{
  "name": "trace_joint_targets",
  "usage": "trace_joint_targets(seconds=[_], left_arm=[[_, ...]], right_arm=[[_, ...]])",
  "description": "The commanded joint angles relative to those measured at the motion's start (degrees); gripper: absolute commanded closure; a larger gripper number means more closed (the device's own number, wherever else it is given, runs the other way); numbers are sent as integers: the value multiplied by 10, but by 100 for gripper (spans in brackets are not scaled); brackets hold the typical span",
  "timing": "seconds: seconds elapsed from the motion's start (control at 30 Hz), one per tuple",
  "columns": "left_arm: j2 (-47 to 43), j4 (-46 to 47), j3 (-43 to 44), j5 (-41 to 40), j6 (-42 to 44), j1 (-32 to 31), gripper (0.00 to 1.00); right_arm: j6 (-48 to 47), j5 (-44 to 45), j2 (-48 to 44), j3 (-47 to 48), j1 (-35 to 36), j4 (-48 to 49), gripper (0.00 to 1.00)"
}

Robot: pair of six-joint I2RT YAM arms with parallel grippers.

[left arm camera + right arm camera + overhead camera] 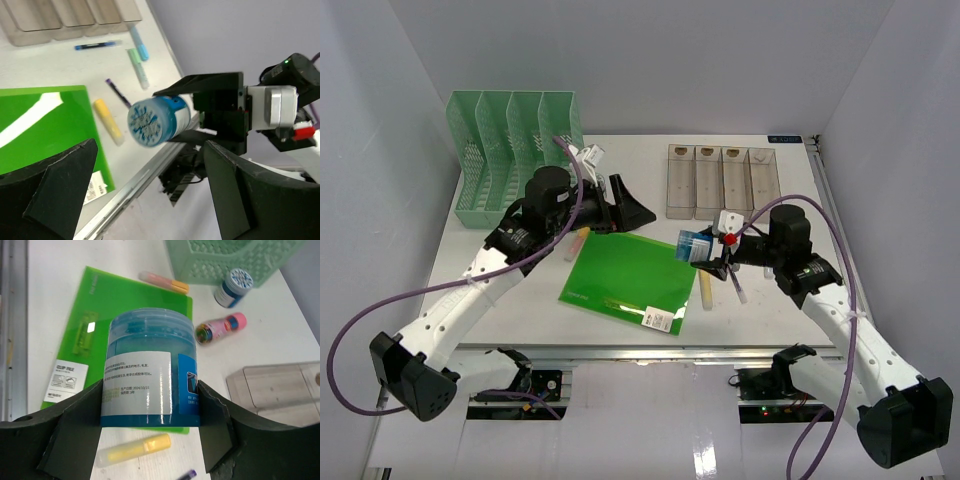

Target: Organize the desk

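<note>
The white desk point(510, 305) holds a green folder point(620, 272) at its middle. My right gripper point(705, 250) is shut on a blue jar point(694, 244) with a white label and holds it above the folder's right edge. The right wrist view shows the jar point(148, 370) upright between both fingers. My left gripper point(625, 205) is open and empty behind the folder, pointing toward the jar. In the left wrist view the jar point(157, 120) hangs ahead of my open left gripper point(150, 200).
A green file rack point(515, 150) stands back left and a clear four-compartment tray point(722, 180) back right. A yellow highlighter point(705, 290) and purple pen point(737, 285) lie right of the folder. A small blue-lidded bottle point(232, 287) and pink tube point(220, 328) lie near the rack.
</note>
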Motion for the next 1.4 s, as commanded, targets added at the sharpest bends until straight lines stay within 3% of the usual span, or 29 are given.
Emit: trace_joint_targets(seconds=[0.0, 0.2, 0.47, 0.77, 0.97, 1.37], left_arm=[[-35, -118, -15, -124, 84, 2, 2], [-80, -158, -88, -230, 128, 2, 2], [-153, -155, -152, -304, 165, 3, 2], [-241, -139, -201, -278, 174, 3, 2], [-272, -138, -220, -249, 149, 3, 2], [-288, -123, -228, -195, 115, 2, 2]], right_arm=[[35, 89, 24, 48, -44, 10, 92], [167, 352, 118, 134, -101, 22, 92], [254, 557, 255, 256, -142, 20, 92], [300, 604, 452, 392, -177, 48, 92], [303, 579, 551, 464, -184, 67, 90], [310, 586, 675, 560, -187, 92, 78]])
